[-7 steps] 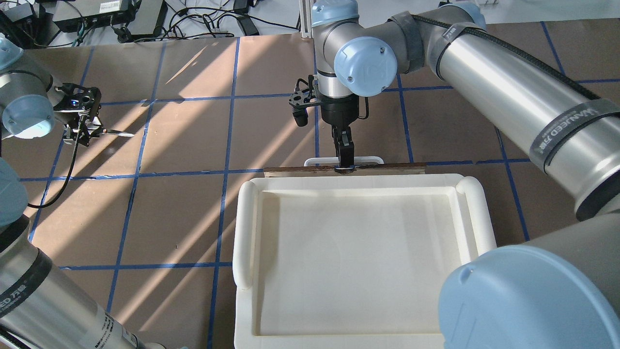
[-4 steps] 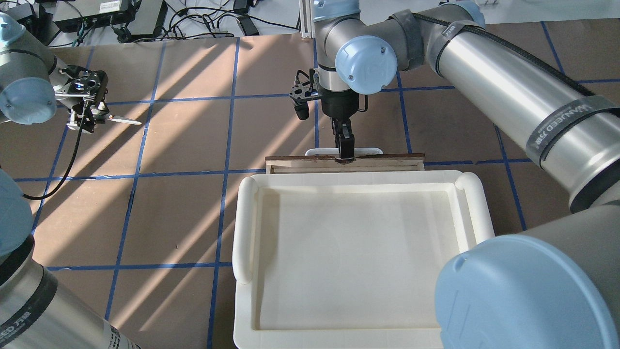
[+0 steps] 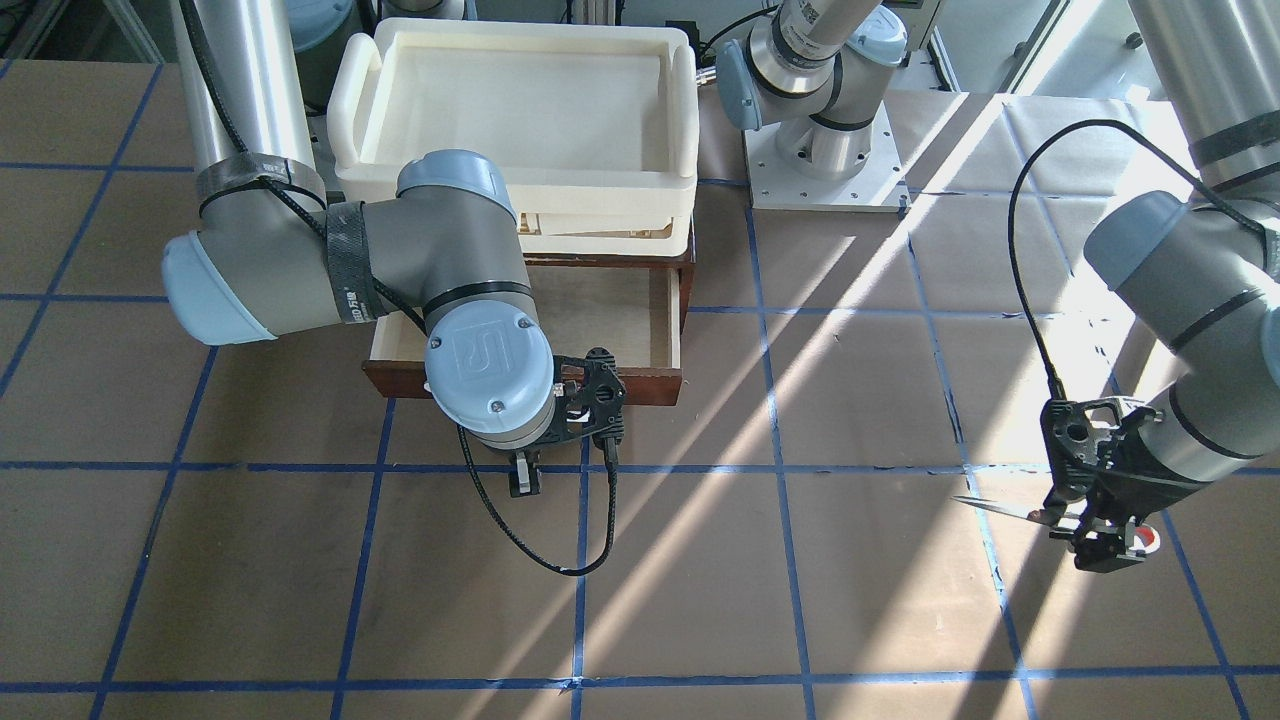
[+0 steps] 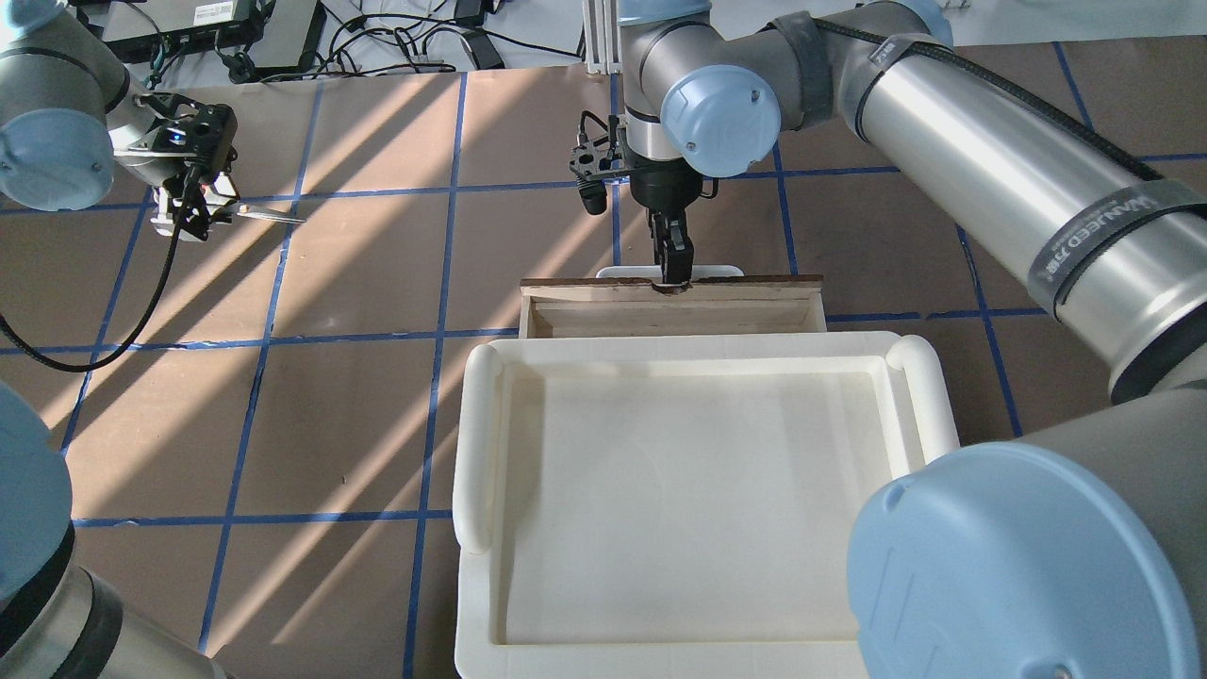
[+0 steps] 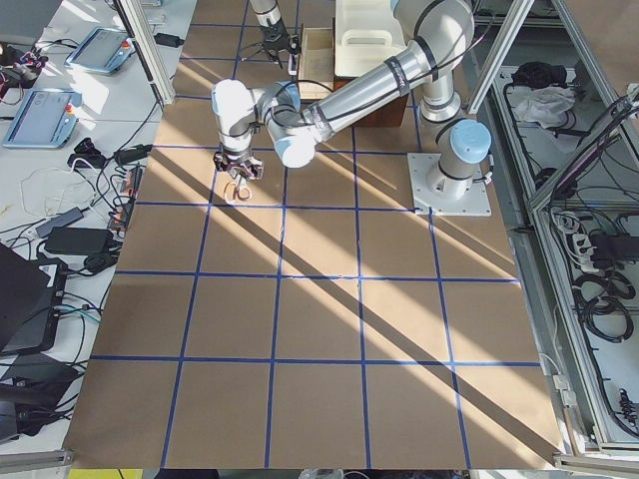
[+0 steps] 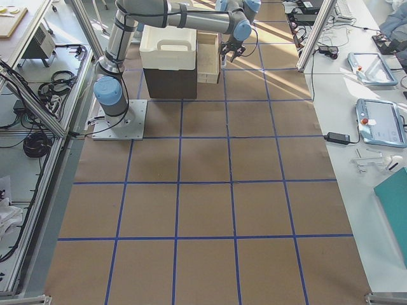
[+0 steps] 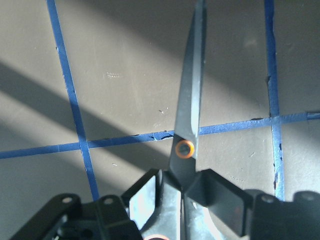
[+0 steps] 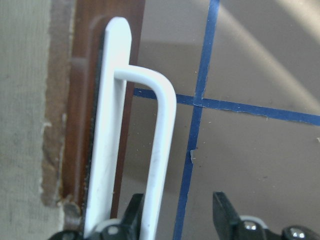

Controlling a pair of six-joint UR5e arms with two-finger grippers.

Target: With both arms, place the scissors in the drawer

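The scissors (image 4: 271, 216) are in the air over the table (image 4: 349, 424) on the robot's left side, well apart from the drawer (image 4: 669, 317). The blades are closed, roughly level, tip pointing toward the table's middle. The left gripper (image 4: 215, 209) holds them, jaws pinching the pair just behind the orange pivot rivet. In the left wrist view the blade crosses over a blue tape line (image 7: 75, 110). An orange-red loop shows behind the gripper in the front-facing view.

The drawer is part open, with a strip of pale wood inside showing and nothing visible in it. Its dark front faces away from the robot. It sticks out from under the cream tray (image 4: 474, 434) that sits on top of the cabinet.

The right gripper (image 4: 671, 274) is at the drawer's white handle (image 8: 161, 150), pointing down, around mid-bar. Its jaws are spread with the bar between them. The bar lies against one finger (image 8: 136, 216), and a clear gap separates it from the other.
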